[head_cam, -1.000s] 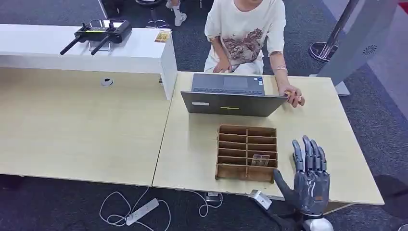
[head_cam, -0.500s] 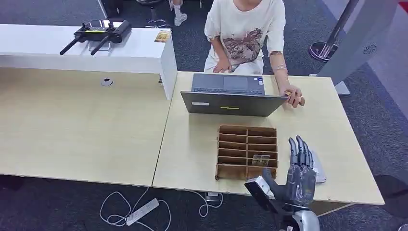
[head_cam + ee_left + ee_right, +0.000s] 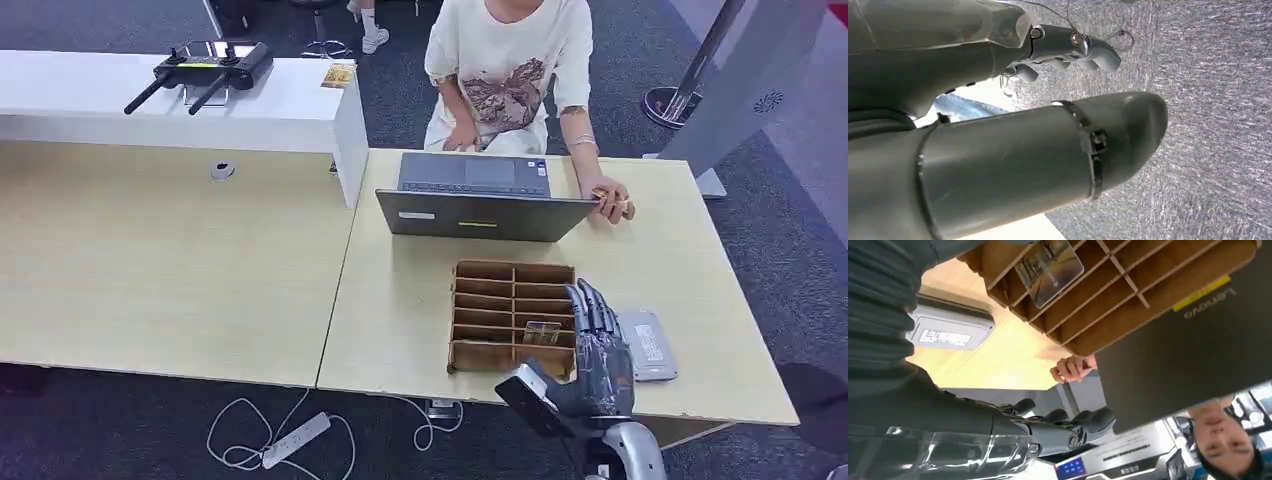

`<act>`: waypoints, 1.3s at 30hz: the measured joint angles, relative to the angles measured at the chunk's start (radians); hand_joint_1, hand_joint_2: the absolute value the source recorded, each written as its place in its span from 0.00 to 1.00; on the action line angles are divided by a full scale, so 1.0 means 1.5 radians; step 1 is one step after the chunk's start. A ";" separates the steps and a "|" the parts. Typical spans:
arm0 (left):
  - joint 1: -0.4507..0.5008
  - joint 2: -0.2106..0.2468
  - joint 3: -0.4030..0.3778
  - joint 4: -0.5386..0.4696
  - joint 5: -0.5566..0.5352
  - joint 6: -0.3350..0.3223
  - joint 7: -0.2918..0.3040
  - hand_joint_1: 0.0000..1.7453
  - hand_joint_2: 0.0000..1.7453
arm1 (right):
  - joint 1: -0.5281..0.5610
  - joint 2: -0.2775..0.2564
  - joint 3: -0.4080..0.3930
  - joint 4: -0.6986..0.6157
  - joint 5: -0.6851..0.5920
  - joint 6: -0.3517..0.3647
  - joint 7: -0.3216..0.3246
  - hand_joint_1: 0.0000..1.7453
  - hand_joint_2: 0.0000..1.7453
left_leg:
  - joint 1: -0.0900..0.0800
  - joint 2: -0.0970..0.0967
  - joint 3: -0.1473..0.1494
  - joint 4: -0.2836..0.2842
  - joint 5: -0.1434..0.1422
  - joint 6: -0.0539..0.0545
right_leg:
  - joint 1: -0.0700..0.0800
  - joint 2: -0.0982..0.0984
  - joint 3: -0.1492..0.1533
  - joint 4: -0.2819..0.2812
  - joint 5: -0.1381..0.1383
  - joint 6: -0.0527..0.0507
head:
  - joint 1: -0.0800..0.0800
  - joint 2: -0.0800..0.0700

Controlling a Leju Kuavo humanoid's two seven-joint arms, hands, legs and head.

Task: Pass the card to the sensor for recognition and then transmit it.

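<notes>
A small printed card (image 3: pixel 541 333) stands in a near-right slot of the wooden slotted organizer (image 3: pixel 500 300) on the pale table. My right hand (image 3: pixel 600 355) hovers over the organizer's near-right corner, fingers stretched out and apart, holding nothing, just right of the card. The grey card sensor (image 3: pixel 648 345) lies flat on the table right of the hand. In the right wrist view the card (image 3: pixel 1050 267) leans in the organizer (image 3: pixel 1133 285), with the sensor (image 3: pixel 950 331) beside it and my fingers (image 3: pixel 1063 427) extended. My left hand (image 3: pixel 1023 150) hangs over grey carpet, holding nothing.
An open laptop (image 3: pixel 480 200) stands behind the organizer; a seated person rests a hand (image 3: pixel 612 203) at its right corner. A white counter (image 3: pixel 180 100) with a black controller (image 3: pixel 205 65) is at the far left. A table edge (image 3: pixel 400 385) runs close below the organizer.
My right hand has moved left from the table's right part to the organizer's near-right corner, uncovering the grey sensor. The card and the person have stayed put.
</notes>
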 joint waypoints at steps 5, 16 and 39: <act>-0.002 0.000 -0.005 0.000 0.000 -0.007 0.000 0.00 0.00 | -0.028 -0.005 0.014 0.031 0.084 0.012 0.062 0.00 1.00 | 0.000 0.000 0.000 0.000 0.000 0.000 | 0.000 0.000 0.000 0.000 0.000 0.000 | 0.000 0.000; -0.005 0.001 -0.017 0.000 0.000 -0.012 0.000 0.00 0.00 | -0.056 -0.005 0.022 0.037 0.177 0.031 0.106 0.28 1.00 | 0.000 0.000 0.000 0.000 0.000 0.000 | 0.000 0.000 0.000 0.000 0.000 0.000 | 0.000 0.000; -0.010 0.002 -0.033 0.000 0.000 -0.019 0.002 0.00 0.00 | -0.077 -0.003 0.024 0.029 0.225 0.048 0.096 0.26 1.00 | 0.000 0.000 0.000 0.000 0.000 0.000 | 0.000 0.000 0.000 0.000 0.000 0.000 | 0.000 0.000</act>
